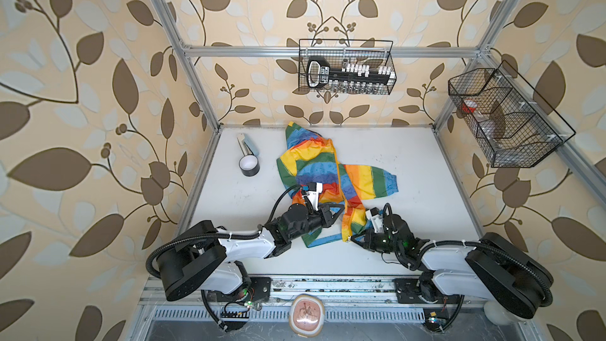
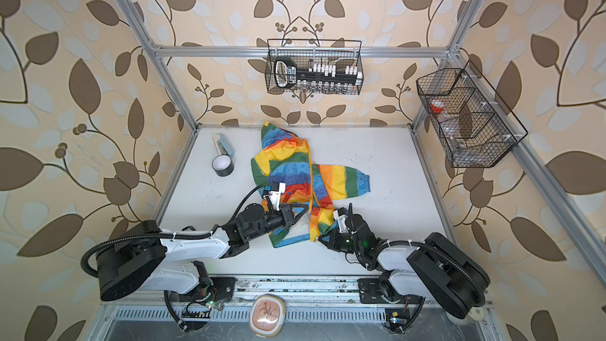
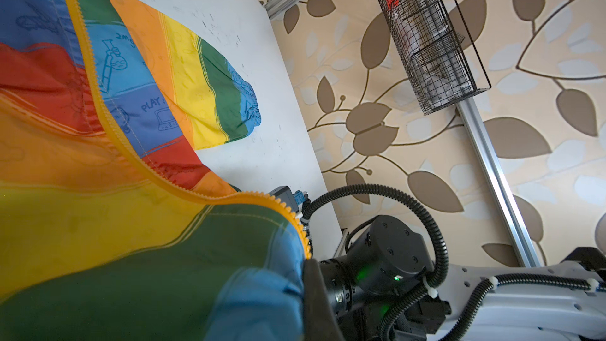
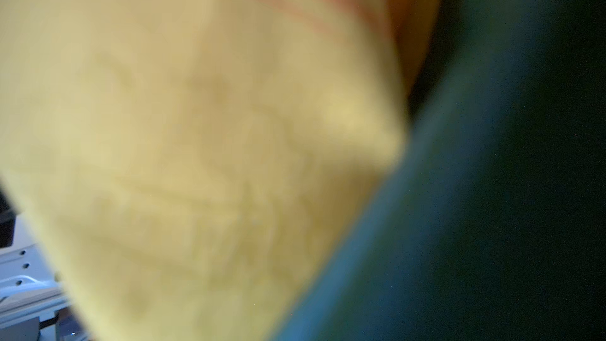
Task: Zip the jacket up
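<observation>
Bright, even light; top views bow at edges; the jacket [image 4: 196, 126] blurs out the right wrist view.

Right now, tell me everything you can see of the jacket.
The jacket is thin, glossy fabric in rainbow blocks, crumpled on the white table, hood toward the back wall, one sleeve spread to the right. Its orange zipper teeth lie unjoined. The left gripper and right gripper are shut on its near edges.
</observation>
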You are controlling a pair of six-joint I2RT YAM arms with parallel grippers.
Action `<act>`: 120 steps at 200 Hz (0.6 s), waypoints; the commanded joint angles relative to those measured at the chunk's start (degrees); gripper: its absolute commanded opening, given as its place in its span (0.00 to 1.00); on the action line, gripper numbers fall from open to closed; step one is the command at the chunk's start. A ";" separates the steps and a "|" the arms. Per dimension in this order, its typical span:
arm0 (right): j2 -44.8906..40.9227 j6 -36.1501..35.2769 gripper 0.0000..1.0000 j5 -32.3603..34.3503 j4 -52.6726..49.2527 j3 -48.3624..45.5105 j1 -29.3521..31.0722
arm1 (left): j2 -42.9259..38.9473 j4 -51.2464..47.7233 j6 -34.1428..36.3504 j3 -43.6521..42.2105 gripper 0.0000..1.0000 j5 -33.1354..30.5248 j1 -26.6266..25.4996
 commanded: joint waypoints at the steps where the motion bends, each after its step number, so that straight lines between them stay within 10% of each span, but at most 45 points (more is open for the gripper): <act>1: 1.14 1.18 0.05 -0.82 4.22 1.18 0.37 | -2.34 1.81 0.88 0.52 0.00 -1.90 -0.51; 120: -5.94 2.22 0.00 2.56 11.59 3.75 0.33 | -14.80 -16.32 7.42 6.04 0.00 -0.34 3.90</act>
